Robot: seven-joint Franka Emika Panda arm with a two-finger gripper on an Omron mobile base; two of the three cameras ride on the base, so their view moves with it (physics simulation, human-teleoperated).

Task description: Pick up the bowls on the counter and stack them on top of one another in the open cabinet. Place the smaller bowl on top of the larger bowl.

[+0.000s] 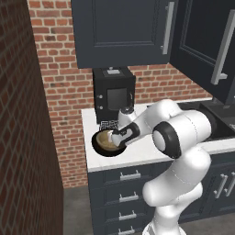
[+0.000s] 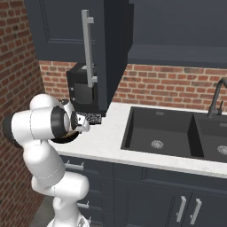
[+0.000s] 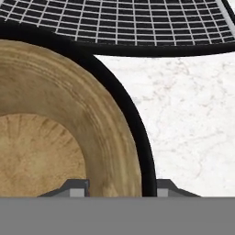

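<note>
You see the tan wooden bowl nested inside the glossy black bowl on the white speckled stone bench, left of centre. The fingers straddle both rims, slightly parted, apparently gripping.

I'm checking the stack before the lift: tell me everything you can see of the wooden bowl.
The smaller bowl is tan-brown wood, round and shallow, with ring-like grain on its wall and a paler floor. It sits upright, nested inside the larger bowl on the counter. The gripper straddles both rims, one fingertip inside the wood.
</note>
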